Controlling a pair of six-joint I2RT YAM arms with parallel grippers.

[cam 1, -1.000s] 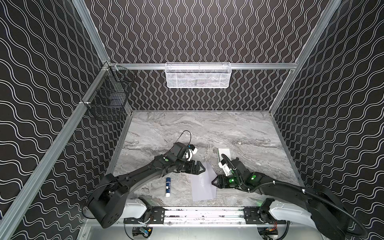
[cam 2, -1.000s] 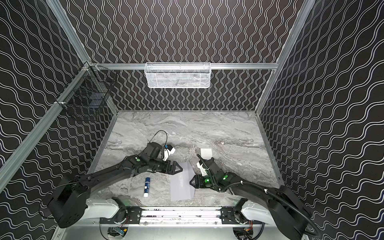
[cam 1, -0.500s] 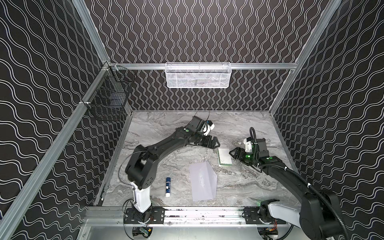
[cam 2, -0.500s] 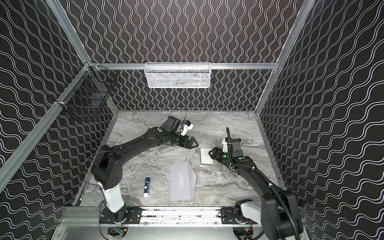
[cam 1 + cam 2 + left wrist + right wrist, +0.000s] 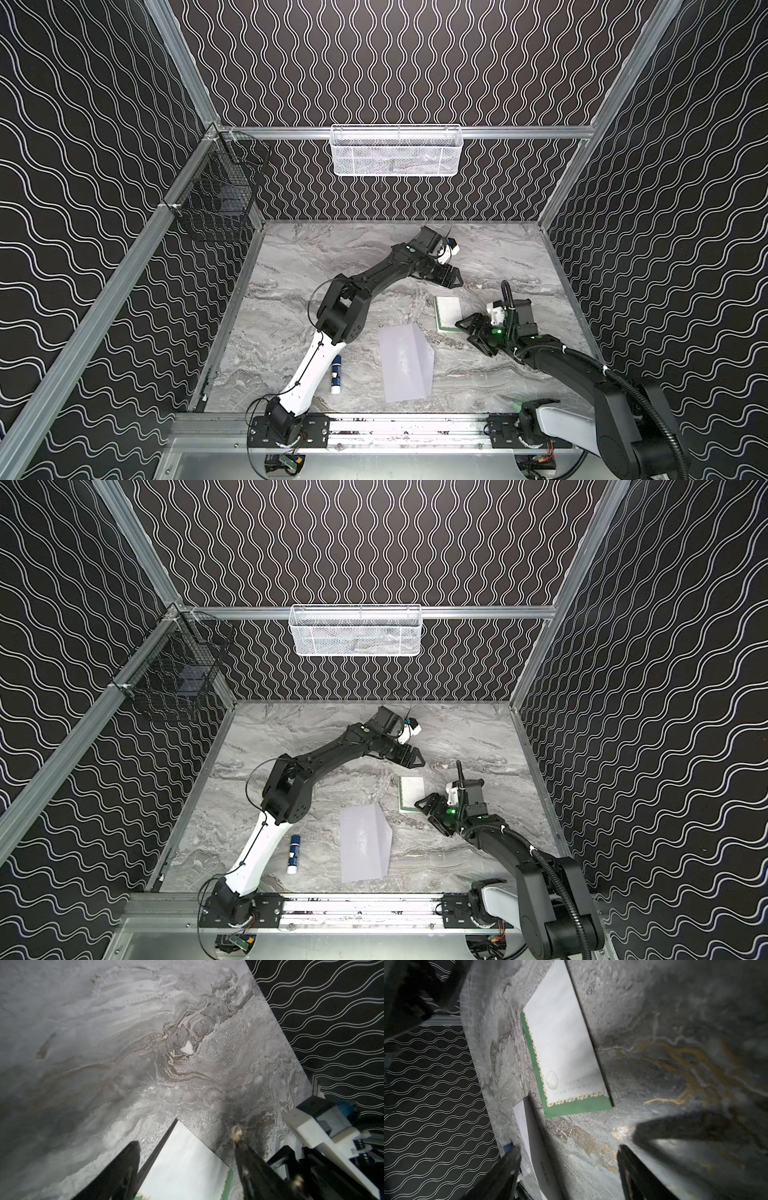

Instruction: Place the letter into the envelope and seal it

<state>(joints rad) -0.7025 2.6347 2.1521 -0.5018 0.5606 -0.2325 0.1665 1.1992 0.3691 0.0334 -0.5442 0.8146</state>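
Here, the letter (image 5: 448, 312) is lying flat on the marble table (image 5: 478, 257), right of centre in both top views, folded small with its green border showing along the lower and left edges. The envelope (image 5: 405, 363) is lying just beside its lower-left corner, in the lower middle of the frame, and a glue stick (image 5: 336, 374) is sitting further left. Both tools are closing in on the same small sheet. The left gripper (image 5: 456, 282) is hanging just above the letter's upper edge with its jaws spread and nothing between them. The right gripper (image 5: 471, 332) is sitting low at the letter's lower-right corner, also spread and empty. The likely trouble is the paper itself: it is lying flush, so fingers coming down may be sliding over it, creasing it, or nudging it against the envelope instead of lifting an edge. With two tools this near one another, a crowded approach could also be knocking them together. The left arm is reaching long across the middle, elbow raised and wrist angled down; the right arm is stretching low from the lower right corner, wrist turned toward the sheet.
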